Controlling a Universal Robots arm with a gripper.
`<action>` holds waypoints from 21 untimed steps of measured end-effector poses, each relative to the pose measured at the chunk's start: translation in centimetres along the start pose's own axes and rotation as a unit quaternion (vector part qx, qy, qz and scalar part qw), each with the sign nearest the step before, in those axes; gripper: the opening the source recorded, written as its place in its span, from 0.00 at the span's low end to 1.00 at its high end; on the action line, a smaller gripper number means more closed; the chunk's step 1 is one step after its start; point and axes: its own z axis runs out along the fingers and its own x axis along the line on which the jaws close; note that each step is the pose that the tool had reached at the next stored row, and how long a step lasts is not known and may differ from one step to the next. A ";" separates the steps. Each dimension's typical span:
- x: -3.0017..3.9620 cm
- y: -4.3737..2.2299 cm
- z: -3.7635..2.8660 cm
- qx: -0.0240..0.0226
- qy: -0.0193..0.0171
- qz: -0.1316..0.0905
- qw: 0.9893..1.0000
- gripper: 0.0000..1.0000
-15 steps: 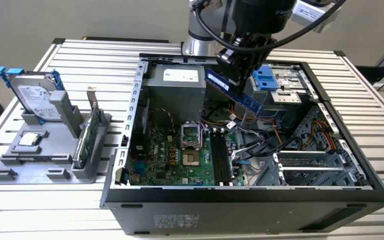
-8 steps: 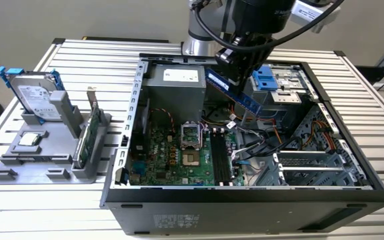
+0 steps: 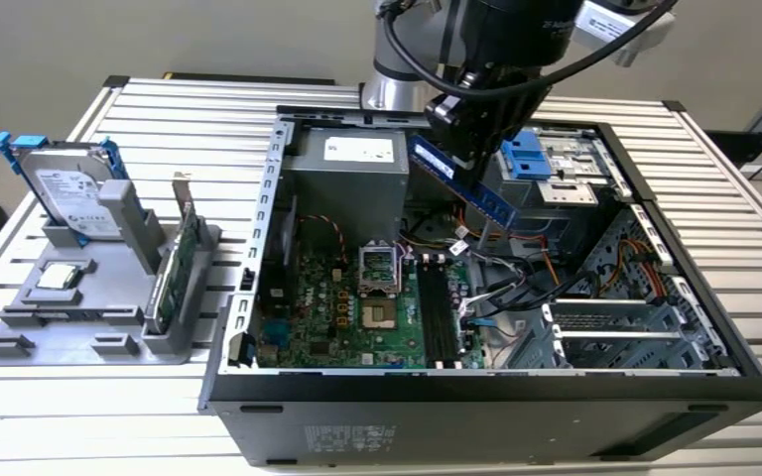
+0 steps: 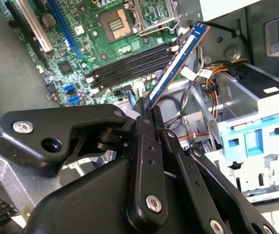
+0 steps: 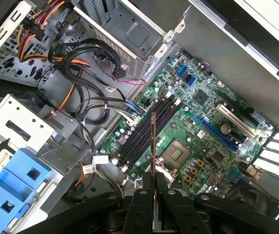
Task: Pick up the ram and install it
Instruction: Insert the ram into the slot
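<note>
Apparently clamped between fingers (image 4: 146,161), ram (image 4: 178,61), above slots (image 4: 129,62)

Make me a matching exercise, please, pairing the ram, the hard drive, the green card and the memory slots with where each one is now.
Things:
1. ram
2. hard drive
3. green card
4. memory slots

Places:
A. on the motherboard, empty
B. upright in the grey holder, towards the exterior view's left
C. in the gripper, over the open case
D. on edge in the grey holder, on the side nearest the case

Pairs: 1-C, 2-B, 3-D, 4-A
</note>
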 end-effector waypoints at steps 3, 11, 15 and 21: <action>0.00 0.00 0.00 0.000 0.000 0.007 1.000 0.00; 0.00 0.00 0.00 0.001 -0.001 0.022 1.000 0.00; 0.00 0.00 0.00 0.002 -0.001 0.029 1.000 0.00; 0.00 0.00 0.00 0.003 -0.001 0.039 0.999 0.00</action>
